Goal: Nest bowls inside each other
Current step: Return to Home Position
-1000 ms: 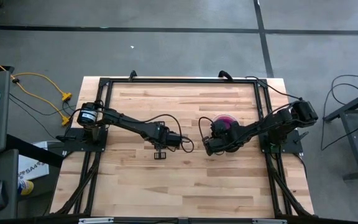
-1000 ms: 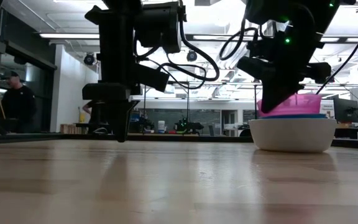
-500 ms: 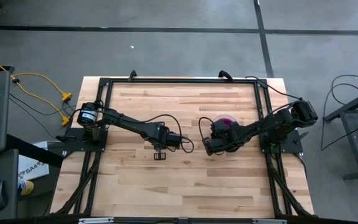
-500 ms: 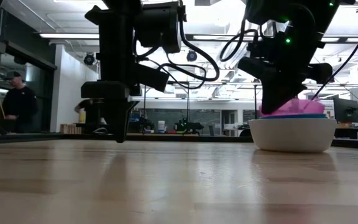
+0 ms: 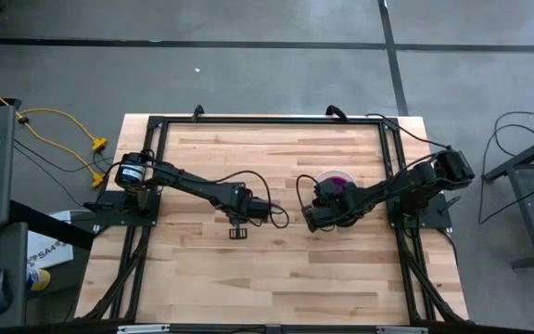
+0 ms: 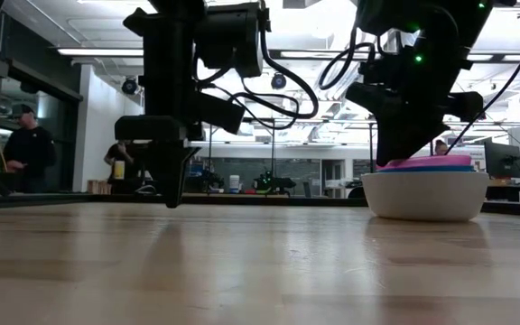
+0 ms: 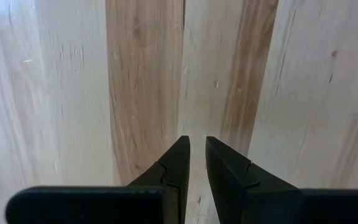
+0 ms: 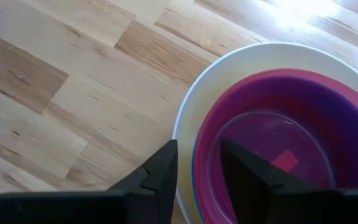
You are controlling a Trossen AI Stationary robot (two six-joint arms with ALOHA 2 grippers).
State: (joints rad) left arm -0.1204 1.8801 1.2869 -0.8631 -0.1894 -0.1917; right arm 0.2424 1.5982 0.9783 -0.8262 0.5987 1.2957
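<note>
A stack of nested bowls stands right of the table's middle. The white bowl rests on the wood, with a thin blue rim just above its edge. A magenta bowl sits level on top. My right gripper is open over the stack's near-left rim. One finger stands outside the white bowl and one inside the magenta bowl. My left gripper points down over bare wood left of the stack, slightly open, with nothing between its fingers.
A black frame runs along the tabletop's far and side edges. Bare wood lies in front of both grippers and toward the near edge. People stand in the room beyond the table.
My right gripper has opened and stayed in place. The magenta bowl, which was tilted with one side raised above the stack, has dropped and now lies level in the bowls below.
</note>
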